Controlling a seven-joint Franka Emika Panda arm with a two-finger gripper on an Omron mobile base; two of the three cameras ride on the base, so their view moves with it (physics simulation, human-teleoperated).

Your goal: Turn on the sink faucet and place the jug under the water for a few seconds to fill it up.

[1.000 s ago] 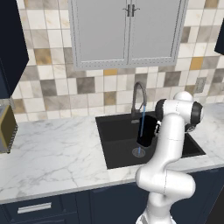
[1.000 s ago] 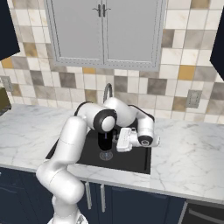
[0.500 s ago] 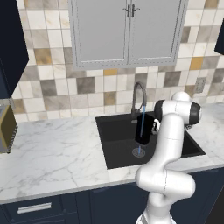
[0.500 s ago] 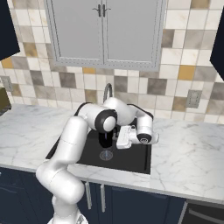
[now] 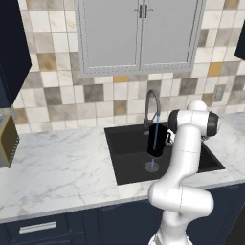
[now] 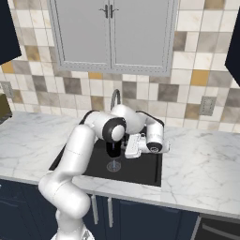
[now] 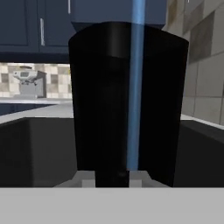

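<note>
My gripper [image 6: 124,146] is shut on the matte black jug [image 5: 156,141], holding it upright above the floor of the black sink [image 5: 128,162]. The grey gooseneck faucet [image 5: 151,97] arches over it, and the water [image 5: 155,125] falls from the spout as a thin blue stream. That stream runs down along the jug and reaches the round drain [image 5: 152,166]. From the hand view the jug [image 7: 105,100] looms close with the water [image 7: 138,65] crossing it top to bottom, and the gripper [image 7: 112,179] sits at its base. The right base view has the jug [image 6: 112,147] half hidden behind my arm.
White marble counter [image 5: 57,167] surrounds the sink. A boxy appliance [image 5: 5,141] sits at the far left edge of the counter. Grey wall cabinets [image 5: 139,33] hang above the faucet, and an outlet [image 6: 205,105] is on the tiled wall to the right.
</note>
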